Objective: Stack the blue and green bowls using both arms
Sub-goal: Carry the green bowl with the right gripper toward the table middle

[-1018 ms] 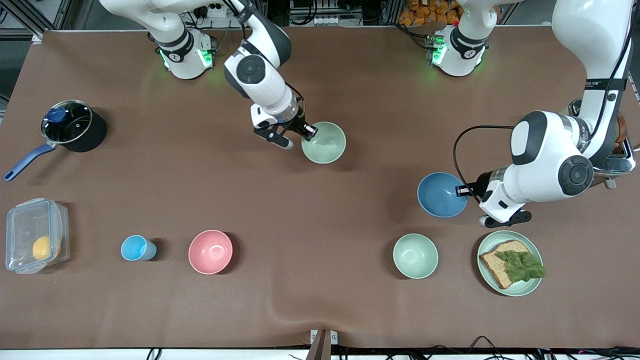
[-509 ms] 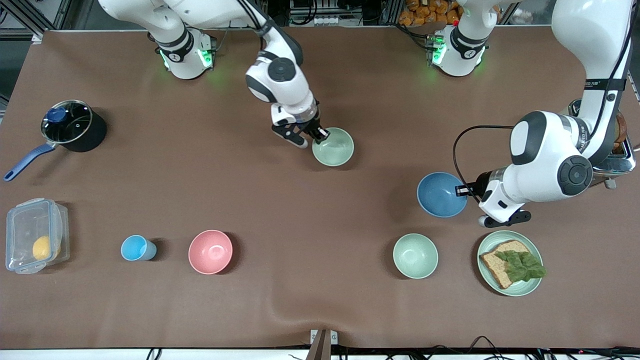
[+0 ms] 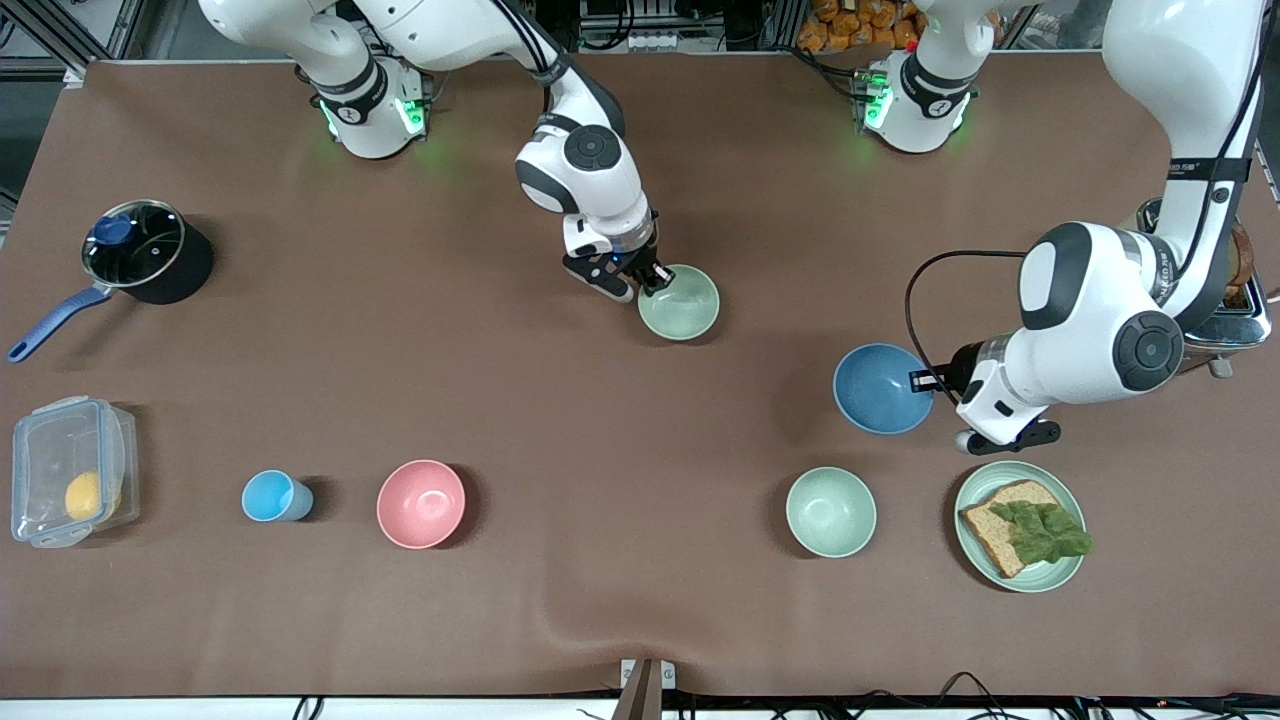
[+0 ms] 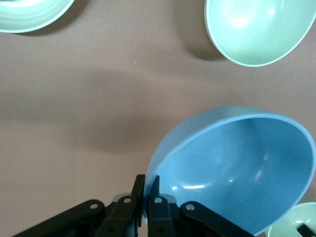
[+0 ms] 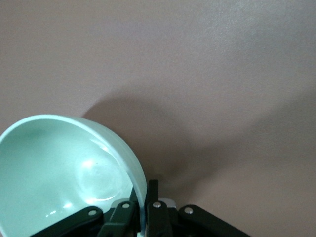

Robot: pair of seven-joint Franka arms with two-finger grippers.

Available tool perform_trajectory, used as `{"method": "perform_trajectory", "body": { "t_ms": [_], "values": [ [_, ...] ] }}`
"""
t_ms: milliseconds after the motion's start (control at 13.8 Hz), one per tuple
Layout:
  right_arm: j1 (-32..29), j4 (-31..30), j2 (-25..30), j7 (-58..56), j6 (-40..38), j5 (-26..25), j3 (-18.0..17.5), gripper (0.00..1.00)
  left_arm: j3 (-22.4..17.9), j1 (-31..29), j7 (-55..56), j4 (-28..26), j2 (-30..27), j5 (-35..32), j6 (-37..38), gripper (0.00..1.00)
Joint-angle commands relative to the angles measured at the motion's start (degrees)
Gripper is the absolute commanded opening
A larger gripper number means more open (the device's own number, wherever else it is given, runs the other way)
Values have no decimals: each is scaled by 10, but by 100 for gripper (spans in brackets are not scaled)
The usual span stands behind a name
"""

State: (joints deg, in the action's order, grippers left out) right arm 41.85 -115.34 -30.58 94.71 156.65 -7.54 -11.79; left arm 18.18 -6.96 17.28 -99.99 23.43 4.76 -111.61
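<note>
Front view: right gripper clamps the rim of the green bowl, resting at mid-table; left gripper clamps the blue bowl, lifted. Left wrist view – fingers pinch blue rim. Right wrist view – fingers pinch green rim

A toaster at the bench edge by the left arm's end is mostly hidden beneath that arm.
</note>
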Motion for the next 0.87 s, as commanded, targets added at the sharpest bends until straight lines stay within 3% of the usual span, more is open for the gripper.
{"method": "perform_trajectory", "body": {
  "t_ms": [0, 73, 145, 364, 800],
  "values": [
    [2, 13, -11, 27, 2, -13, 6, 86, 4, -2, 4, -13, -12, 11, -8, 0],
    [1, 13, -10, 28, 1, -12, 6, 96, 5, -2, 5, -13, -12, 11, -8, 0],
    [1, 13, -9, 27, -1, -12, 6, 100, 6, 1, 9, -13, -15, 11, -7, 0],
    [-9, 21, -1, 23, -21, -12, 5, 100, 51, 2, 35, -30, -25, 12, -7, 0],
    [-57, 60, 19, -17, -133, -12, 2, 100, 138, 3, 100, -59, -28, 12, -12, 0]
  ]
}}
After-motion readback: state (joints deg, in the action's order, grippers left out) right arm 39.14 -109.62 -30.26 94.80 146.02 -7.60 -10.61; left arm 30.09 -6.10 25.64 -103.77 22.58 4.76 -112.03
